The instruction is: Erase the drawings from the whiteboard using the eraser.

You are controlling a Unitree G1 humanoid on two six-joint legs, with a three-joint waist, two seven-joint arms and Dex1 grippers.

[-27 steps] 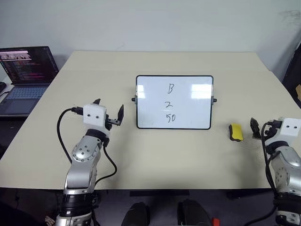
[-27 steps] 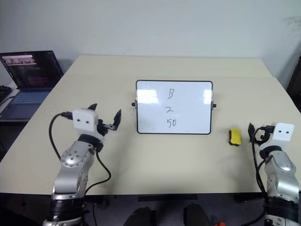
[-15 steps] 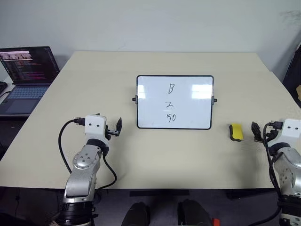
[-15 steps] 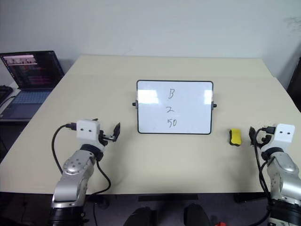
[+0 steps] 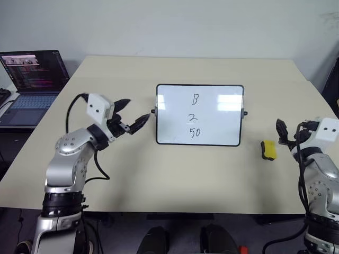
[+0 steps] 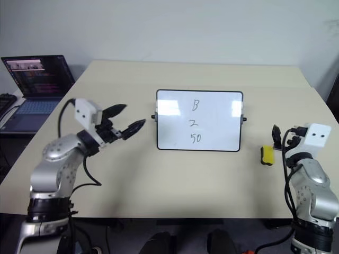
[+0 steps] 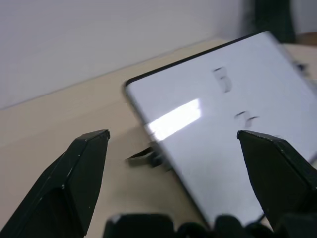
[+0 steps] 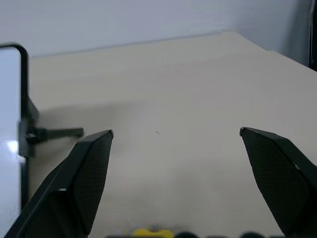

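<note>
The whiteboard (image 5: pixel 220 129) stands propped at the middle of the table, and the drawings (image 5: pixel 194 116) "B", "2" and "50" run down its centre in black marker. To its right the yellow eraser (image 5: pixel 269 150) lies flat on the tabletop. My left gripper (image 5: pixel 133 112) hovers open just left of the board's left edge and points at it; the board (image 7: pixel 223 129) shows between its fingers (image 7: pixel 74 183). My right gripper (image 5: pixel 291 135) is open, raised just right of the eraser, whose yellow top (image 8: pixel 151 231) peeks in below its fingers (image 8: pixel 79 183).
An open laptop (image 5: pixel 32 79) sits on a lower surface off the table's left edge. The beige table (image 5: pixel 185 174) has bare room in front of the board and behind it. A wall stands beyond the far edge.
My left arm has lifted and swung right, bringing its open gripper close to the board's left edge. The right gripper has risen a little beside the eraser. The eraser and board stay put.
</note>
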